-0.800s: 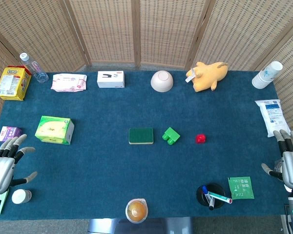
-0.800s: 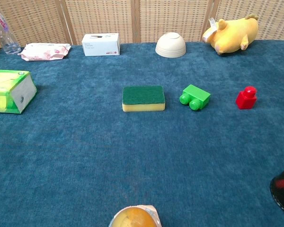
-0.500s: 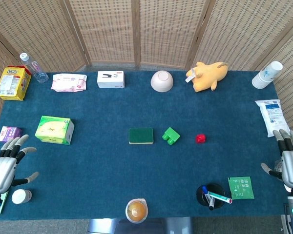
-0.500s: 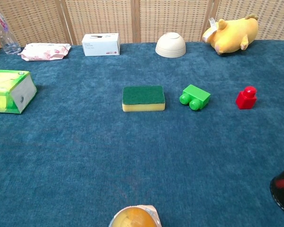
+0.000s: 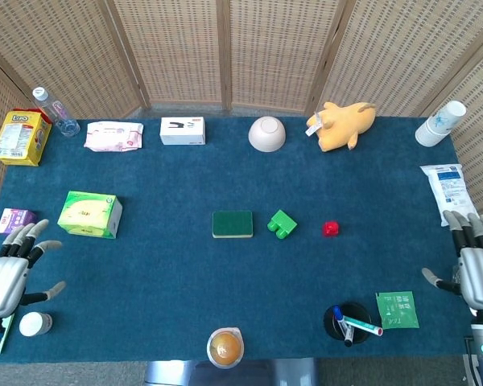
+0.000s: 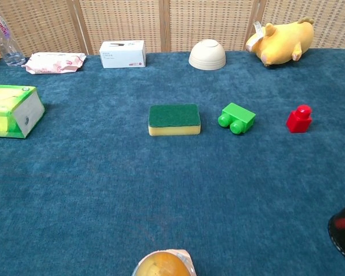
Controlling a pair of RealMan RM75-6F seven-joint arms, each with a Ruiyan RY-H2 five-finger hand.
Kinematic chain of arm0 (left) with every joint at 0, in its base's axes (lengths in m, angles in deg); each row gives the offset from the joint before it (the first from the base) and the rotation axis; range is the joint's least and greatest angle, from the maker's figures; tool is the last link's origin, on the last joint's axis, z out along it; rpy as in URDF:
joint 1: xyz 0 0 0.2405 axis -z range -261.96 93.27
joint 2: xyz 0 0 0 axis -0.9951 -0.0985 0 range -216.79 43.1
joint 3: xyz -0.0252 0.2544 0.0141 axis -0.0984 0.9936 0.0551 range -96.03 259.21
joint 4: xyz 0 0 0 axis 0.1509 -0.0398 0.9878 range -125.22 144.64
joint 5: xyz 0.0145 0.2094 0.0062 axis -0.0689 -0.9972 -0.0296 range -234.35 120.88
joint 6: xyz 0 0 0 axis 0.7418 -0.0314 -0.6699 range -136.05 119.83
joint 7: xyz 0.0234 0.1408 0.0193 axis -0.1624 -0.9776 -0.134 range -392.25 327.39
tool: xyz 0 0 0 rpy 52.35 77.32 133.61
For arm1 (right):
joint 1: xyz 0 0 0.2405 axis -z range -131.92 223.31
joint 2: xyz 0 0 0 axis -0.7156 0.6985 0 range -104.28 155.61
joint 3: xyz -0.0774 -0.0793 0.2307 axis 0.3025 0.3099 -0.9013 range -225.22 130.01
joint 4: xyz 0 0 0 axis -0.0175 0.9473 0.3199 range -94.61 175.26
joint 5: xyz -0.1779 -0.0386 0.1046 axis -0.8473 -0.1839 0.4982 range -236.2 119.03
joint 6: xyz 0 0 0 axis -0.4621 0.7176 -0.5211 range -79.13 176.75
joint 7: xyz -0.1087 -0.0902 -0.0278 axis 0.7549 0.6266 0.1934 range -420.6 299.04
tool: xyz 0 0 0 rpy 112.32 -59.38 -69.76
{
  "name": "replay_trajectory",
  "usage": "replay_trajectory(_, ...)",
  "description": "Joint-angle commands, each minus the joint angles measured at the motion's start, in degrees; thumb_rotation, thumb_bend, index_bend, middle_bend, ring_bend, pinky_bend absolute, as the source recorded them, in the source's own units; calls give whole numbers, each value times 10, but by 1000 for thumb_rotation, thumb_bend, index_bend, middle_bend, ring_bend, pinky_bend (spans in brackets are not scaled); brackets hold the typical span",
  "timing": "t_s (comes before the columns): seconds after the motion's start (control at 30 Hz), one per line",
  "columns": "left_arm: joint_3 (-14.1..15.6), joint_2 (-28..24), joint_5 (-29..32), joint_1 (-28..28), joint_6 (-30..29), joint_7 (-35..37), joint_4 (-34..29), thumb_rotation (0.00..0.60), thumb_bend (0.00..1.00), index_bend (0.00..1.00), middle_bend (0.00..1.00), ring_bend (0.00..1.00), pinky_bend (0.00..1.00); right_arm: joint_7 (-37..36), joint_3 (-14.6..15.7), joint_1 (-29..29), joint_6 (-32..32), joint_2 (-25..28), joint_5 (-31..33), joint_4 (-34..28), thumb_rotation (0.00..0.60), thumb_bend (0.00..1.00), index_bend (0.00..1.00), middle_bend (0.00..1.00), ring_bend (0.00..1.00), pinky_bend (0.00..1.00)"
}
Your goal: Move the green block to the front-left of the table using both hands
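Left of the sponge, my left hand (image 5: 6,277): empty, fingers spread, off the near-left table edge; it has barely shifted since a moment ago. Only the head view shows it.
Small white jar (image 5: 35,323): just beside that hand, on the near side; its label is too small to read.
Green tissue box (image 5: 89,214): well left of the sponge; in the chest view it is cut off by the frame edge.
Sponge (image 5: 232,223): my landmark at mid-table, green top, yellow base, unmoved.
Green block (image 5: 282,223): just right of the sponge, not touching it, untouched and in the same spot as before.
Red block (image 5: 330,228): further right of the sponge, apart from the green block.
Cup (image 6: 161,264): near side of the sponge, cut off at the bottom of the chest view; contents hard to make out.
Pen holder (image 5: 348,322): right and near of the sponge; only a dark sliver in the chest view.
My right hand (image 5: 472,265): far right of the sponge, empty, fingers apart; it has drifted slightly inward. Its wrist is cut off.
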Motion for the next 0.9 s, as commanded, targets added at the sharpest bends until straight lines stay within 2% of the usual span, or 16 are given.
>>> replay_trajectory(0.03,0,-3,-5,1,-1,3,-3,562,227,295,63,0,0,-32,-1,-18,-27,16,-21,-21,539,189,10,123,0,58)
replay_trajectory(0.27,1,-8,-12,5,2,13,-5,558,227,295,63,0,0,-159,-20,-84,-119,45,-56,-61,428,188,0,116,0,58)
replay_trajectory(0.43,1,-7,-6,5,6,22,2,558,226,296,62,0,0,-197,-45,-150,-192,35,-52,-58,416,197,0,114,0,58)
replay_trajectory(0.53,1,-6,-5,8,10,27,7,556,227,295,59,0,0,-196,-59,-191,-245,20,-29,-49,415,198,0,112,0,58)
replay_trajectory(0.57,1,-6,-6,8,11,29,9,554,227,296,59,0,0,-196,-64,-207,-264,14,-17,-45,398,197,0,113,0,60)
replay_trajectory(0.6,1,-6,-6,9,11,30,11,556,227,295,59,0,0,-197,-68,-218,-279,9,-9,-41,376,197,0,115,0,61)
replay_trajectory(0.67,1,-7,-6,10,13,34,15,563,228,296,59,0,0,-201,-79,-249,-319,-3,16,-28,293,196,0,124,0,69)
replay_trajectory(0.73,0,-7,-4,11,14,41,20,562,228,295,59,0,0,-204,-87,-278,-359,-13,40,-14,251,196,0,126,0,77)
replay_trajectory(0.9,-1,-3,1,14,21,52,32,560,227,295,59,0,0,-203,-95,-331,-433,-37,89,20,228,195,0,126,0,96)
